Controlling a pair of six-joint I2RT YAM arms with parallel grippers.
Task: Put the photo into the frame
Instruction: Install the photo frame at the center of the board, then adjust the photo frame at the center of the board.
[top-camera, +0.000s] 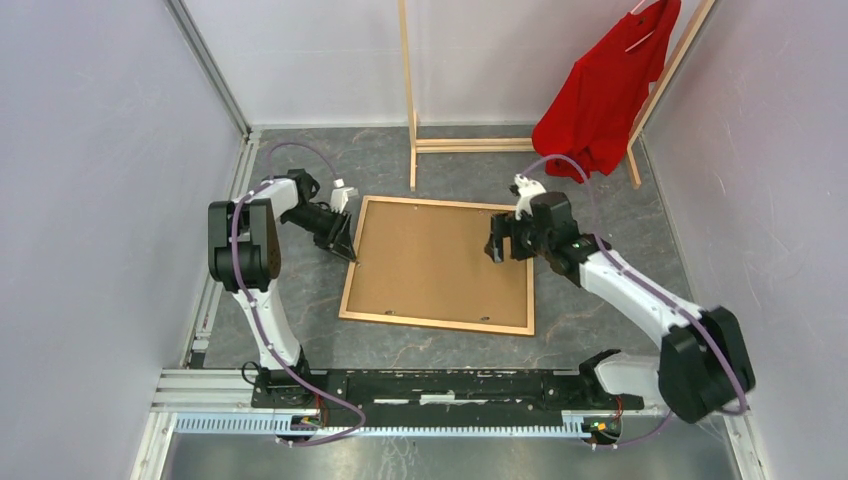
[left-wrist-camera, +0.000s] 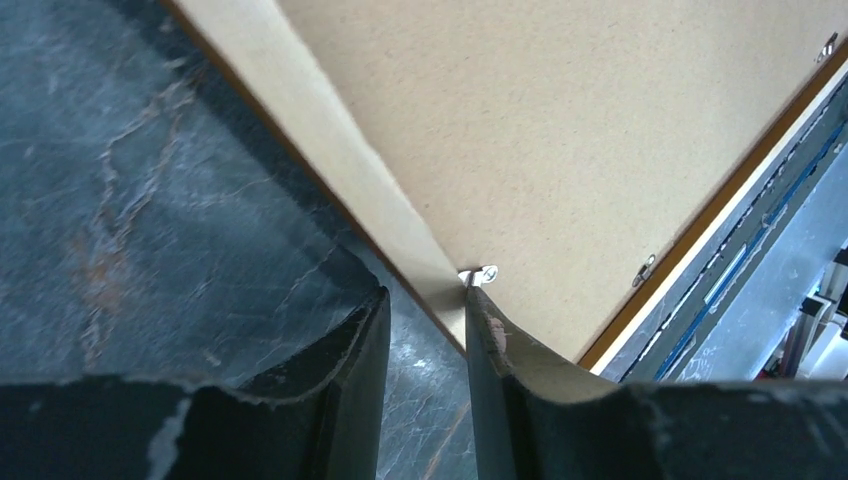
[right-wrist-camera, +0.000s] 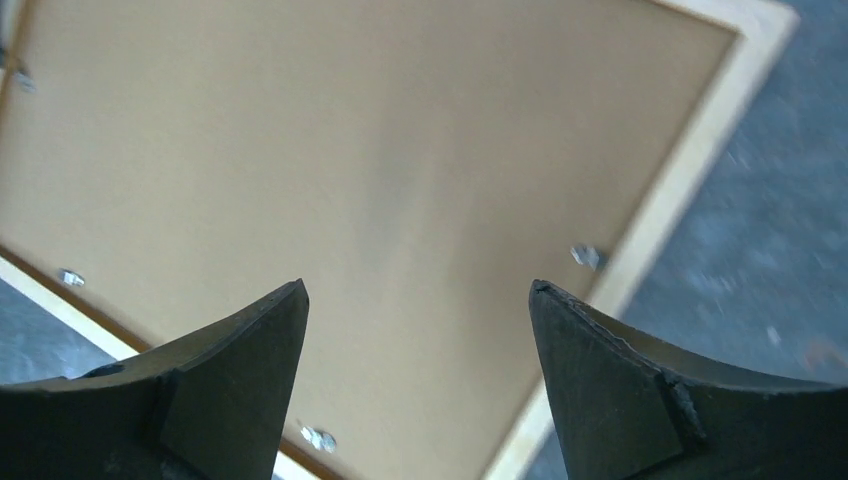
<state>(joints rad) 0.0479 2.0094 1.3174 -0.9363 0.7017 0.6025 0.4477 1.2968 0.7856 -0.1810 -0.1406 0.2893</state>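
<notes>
Top external view: the frame (top-camera: 436, 322) lies back-up at the centre of the dark table (top-camera: 310, 300), brown backing panel (top-camera: 440, 262) set within it, with the left gripper (top-camera: 348, 246) narrowly parted astride its left rail and the right gripper (top-camera: 497, 243) spread wide, empty, above its right edge.

The left hand (left-wrist-camera: 428, 320) filled the bottom edge, its two dark, scuffed fingers (left-wrist-camera: 340, 380) parted by a narrow gap with the frame's rim and worktop (left-wrist-camera: 130, 200) showing through. The finger on the picture's right sat at the pale rim of the frame (left-wrist-camera: 325, 150), beside a small metal clip (left-wrist-camera: 480, 274). Inside the rim lay the brown backing panel (left-wrist-camera: 600, 130). The dark, marbled worktop spread to the left.
</notes>
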